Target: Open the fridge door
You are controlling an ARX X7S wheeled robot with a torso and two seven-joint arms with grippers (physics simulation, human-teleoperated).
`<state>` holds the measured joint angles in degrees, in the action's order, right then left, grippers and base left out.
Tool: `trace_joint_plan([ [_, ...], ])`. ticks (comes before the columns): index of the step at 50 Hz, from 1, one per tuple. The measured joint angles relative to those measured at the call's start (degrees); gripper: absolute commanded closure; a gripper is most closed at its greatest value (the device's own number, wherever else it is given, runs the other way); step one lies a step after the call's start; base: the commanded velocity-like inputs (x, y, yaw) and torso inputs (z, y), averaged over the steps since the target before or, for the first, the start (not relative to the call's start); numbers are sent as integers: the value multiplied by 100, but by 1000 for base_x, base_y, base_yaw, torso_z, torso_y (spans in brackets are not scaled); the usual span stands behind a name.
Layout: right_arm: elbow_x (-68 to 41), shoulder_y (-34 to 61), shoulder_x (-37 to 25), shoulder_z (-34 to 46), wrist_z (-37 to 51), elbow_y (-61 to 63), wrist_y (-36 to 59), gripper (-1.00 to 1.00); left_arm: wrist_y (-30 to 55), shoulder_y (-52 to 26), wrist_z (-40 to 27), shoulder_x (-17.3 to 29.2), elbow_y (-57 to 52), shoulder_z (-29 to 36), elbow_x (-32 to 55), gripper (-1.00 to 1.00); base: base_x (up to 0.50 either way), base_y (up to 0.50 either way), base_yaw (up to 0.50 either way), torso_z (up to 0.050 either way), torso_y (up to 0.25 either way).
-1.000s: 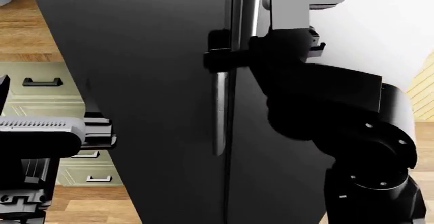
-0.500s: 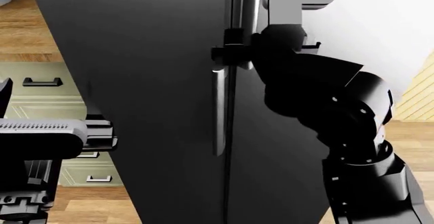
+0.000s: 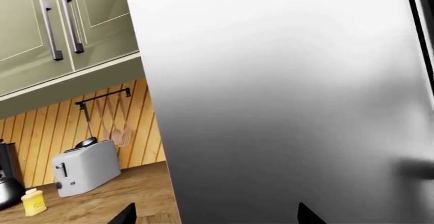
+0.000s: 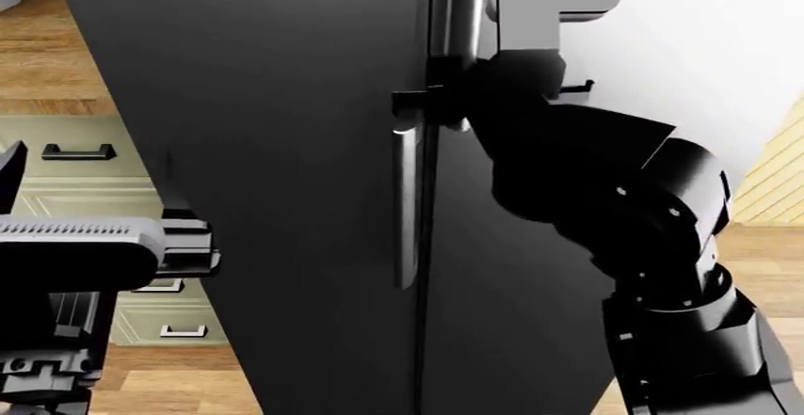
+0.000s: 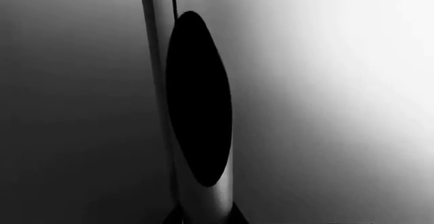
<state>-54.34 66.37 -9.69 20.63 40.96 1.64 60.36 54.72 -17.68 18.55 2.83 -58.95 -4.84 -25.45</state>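
The right gripper reaches to the handle of the fridge door; its jaws sit at the bar, one dark piece on either side, but whether they clamp it I cannot tell. In the right wrist view the handle runs straight out from between the jaws. The left gripper hovers beside the left leaf — jaws apart, holding nothing, toaster on the worktop beyond.
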Motion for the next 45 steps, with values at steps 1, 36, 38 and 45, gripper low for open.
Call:
trace_joint_plan([
  [1,-44,-32,-24,-16,33,76,20,100,1,-2,-3,2,2,4,1,-100,0,0,0,0,0],
  [36,-2620,-1995,-1543,-1661,1230,3689,384,100,153,-164,-167,109,82,303,49,-100,0,0,-1,0,1],
  [38,-2785,-2117,-1663,-1798,1247,3842,340,100,161,-175,-175,115,89,325,49,-100,0,0,-1,0,5],
  [45,-3197,-2514,-2001,-2237,1237,4262,178,100,182,-183,-204,133,94,371,57,-100,0,0,-1,2,4],
])
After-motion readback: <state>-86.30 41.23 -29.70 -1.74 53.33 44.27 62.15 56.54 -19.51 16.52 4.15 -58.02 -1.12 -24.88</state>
